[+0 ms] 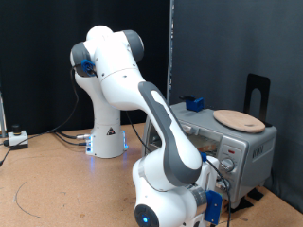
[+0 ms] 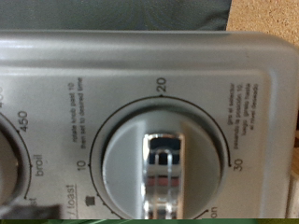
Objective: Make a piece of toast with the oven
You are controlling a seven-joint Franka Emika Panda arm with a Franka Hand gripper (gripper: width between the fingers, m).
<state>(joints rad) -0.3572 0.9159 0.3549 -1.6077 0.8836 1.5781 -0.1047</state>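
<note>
In the exterior view the white arm reaches down toward the front of the oven (image 1: 225, 142), which stands on the table (image 1: 57, 180) at the exterior view's right, with a round wooden plate (image 1: 238, 120) on its top. The hand (image 1: 215, 185) sits low by the oven's knob panel, and I cannot tell whether it is open or closed. The wrist view is filled by the oven's grey panel, with a round timer knob (image 2: 164, 166) and its chrome grip close up, marked 10, 20 and 30; the piece of toast shows in neither view.
</note>
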